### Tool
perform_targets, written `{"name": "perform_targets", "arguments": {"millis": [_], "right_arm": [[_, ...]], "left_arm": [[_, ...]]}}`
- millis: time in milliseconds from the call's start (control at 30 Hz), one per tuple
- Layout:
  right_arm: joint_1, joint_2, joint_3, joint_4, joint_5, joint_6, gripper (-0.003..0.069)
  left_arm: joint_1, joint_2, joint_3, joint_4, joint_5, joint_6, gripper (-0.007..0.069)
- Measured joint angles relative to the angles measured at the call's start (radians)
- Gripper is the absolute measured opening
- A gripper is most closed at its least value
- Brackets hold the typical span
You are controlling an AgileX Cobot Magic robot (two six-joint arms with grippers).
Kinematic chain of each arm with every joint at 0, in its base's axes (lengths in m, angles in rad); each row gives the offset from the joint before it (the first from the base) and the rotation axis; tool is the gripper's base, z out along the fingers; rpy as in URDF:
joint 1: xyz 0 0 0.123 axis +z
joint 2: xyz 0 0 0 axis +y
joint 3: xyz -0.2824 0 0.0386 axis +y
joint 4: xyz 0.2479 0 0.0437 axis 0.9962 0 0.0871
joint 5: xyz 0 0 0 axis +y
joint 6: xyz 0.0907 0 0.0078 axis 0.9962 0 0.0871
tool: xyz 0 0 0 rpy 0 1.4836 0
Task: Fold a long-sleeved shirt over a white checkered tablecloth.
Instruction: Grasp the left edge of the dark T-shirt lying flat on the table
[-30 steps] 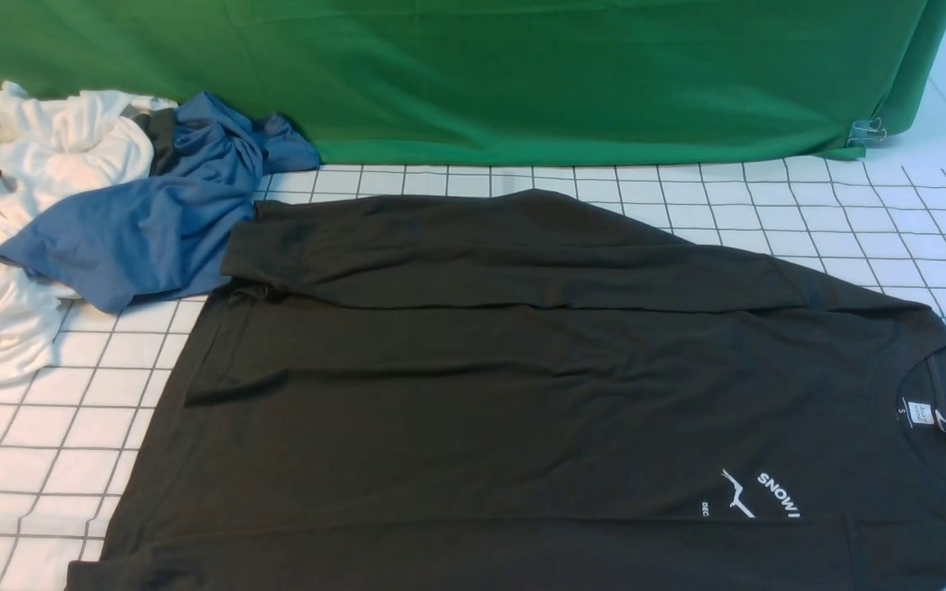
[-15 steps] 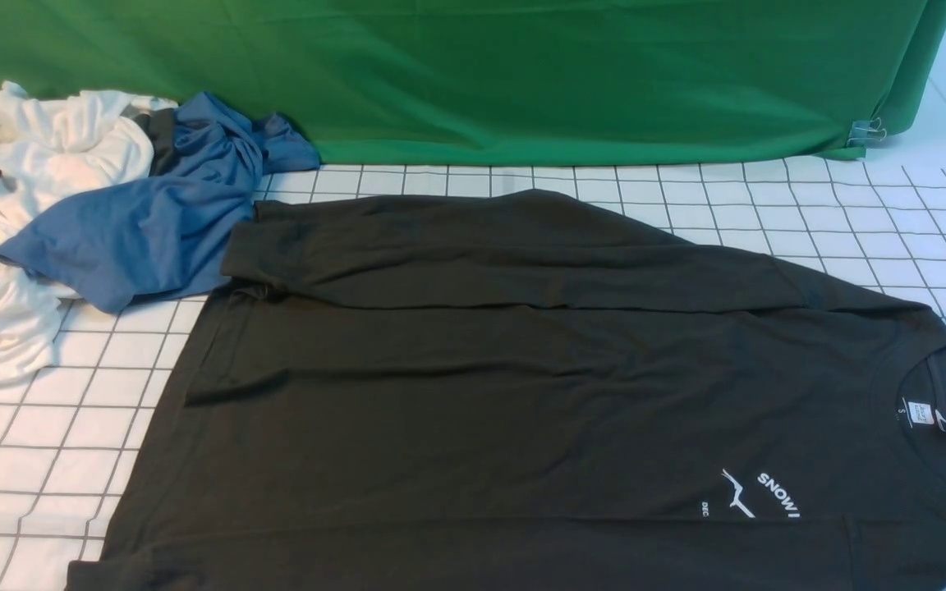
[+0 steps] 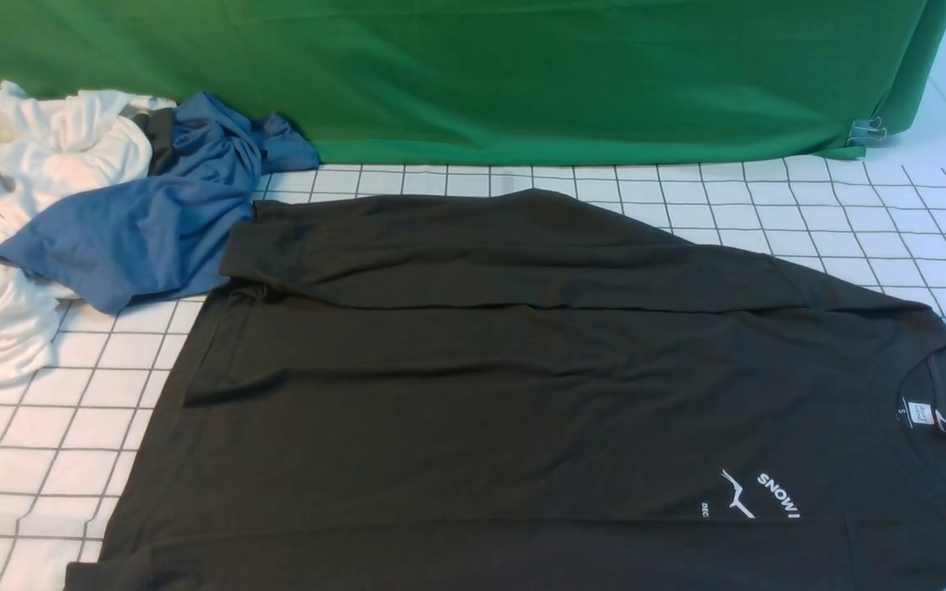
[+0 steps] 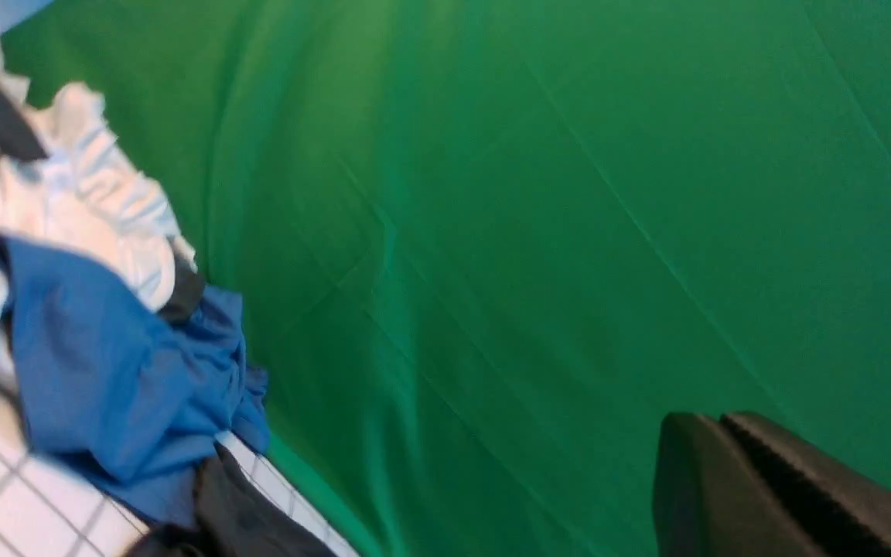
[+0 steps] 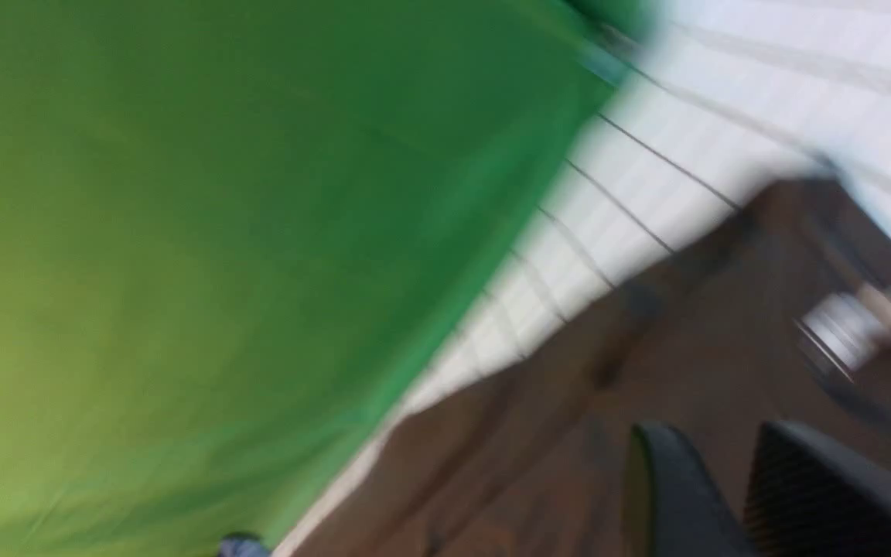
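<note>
Long-sleeved shirt [image 3: 522, 394]: dk matte fabric, flat | white checkered tablecloth [image 3: 769, 197]: thin grid

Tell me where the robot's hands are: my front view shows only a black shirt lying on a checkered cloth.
Observer: The left gripper shows in its wrist view, fingers pressed shut, empty, facing the green backdrop.
Operator: And the other?
Observer: The right gripper has its fingers slightly apart, nothing between them.
Operator: Is it near the shirt?
Observer: It points level, well above the long-sleeved shirt.
</note>
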State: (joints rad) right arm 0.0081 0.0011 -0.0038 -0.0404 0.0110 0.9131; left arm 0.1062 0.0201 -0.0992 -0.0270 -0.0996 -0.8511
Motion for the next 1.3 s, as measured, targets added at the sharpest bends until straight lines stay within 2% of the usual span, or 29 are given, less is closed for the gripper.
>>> {"name": "perform_targets", "arguments": {"millis": [67,133,200,267,300,333,400,467,533,667,733,833,967,1100,1300], "right_arm": [[0.012,0.027,-0.053,0.001,0.007,-0.112,0.0127],[0.019,0.059,-0.097,0.001,0.021,-0.193,0.0087],[0.034,0.152,-0.191,0.001,0.064,-0.359,0.0027],[0.052,0.260,-0.318,0.001,0.117,-0.536,0.0012],[0.052,0.271,-0.318,0.001,0.123,-0.550,0.0012],[0.060,0.357,-0.417,0.001,0.182,-0.637,0.0011],[0.068,0.467,-0.548,0.001,0.284,-0.760,0.0011],[0.072,0.533,-0.639,0.001,0.363,-0.820,0.0011],[0.080,0.650,-0.771,0.011,0.550,-0.923,0.0011],[0.103,0.837,-0.939,0.040,0.867,-1.068,0.0011],[0.137,0.882,-0.968,0.070,0.938,-1.104,0.0011],[0.220,0.922,-0.977,0.137,0.990,-1.175,0.0011],[0.305,0.931,-0.979,0.162,0.991,-1.212,0.0013],[0.354,0.931,-0.983,0.164,0.949,-1.248,0.0013],[0.359,0.931,-0.985,0.164,0.861,-1.271,0.0013]], "left_arm": [[0.000,0.079,-0.104,0.117,0.100,0.032,-0.0029],[0.000,0.130,-0.153,0.157,0.153,0.067,-0.0029],[0.000,0.260,-0.280,0.183,0.271,0.215,-0.0029],[0.000,0.414,-0.412,0.115,0.430,0.490,-0.0029],[0.000,0.414,-0.425,0.105,0.430,0.490,-0.0029],[0.000,0.517,-0.527,0.014,0.559,0.711,-0.0029],[-0.016,0.643,-0.647,-0.100,0.719,0.918,-0.0029],[-0.034,0.724,-0.715,-0.151,0.824,1.013,-0.0029],[-0.087,0.842,-0.833,-0.195,0.990,1.109,-0.0029],[-0.191,1.025,-1.002,-0.153,1.245,1.165,-0.0029],[-0.228,1.090,-1.037,-0.117,1.284,1.162,-0.0029],[-0.272,1.179,-1.048,-0.064,1.307,1.151,-0.0029],[-0.284,1.253,-1.020,-0.046,1.309,1.168,-0.0013],[-0.285,1.328,-0.936,-0.042,1.308,1.210,0.0066],[-0.315,1.436,-0.822,-0.013,1.232,1.256,0.0282]]}}
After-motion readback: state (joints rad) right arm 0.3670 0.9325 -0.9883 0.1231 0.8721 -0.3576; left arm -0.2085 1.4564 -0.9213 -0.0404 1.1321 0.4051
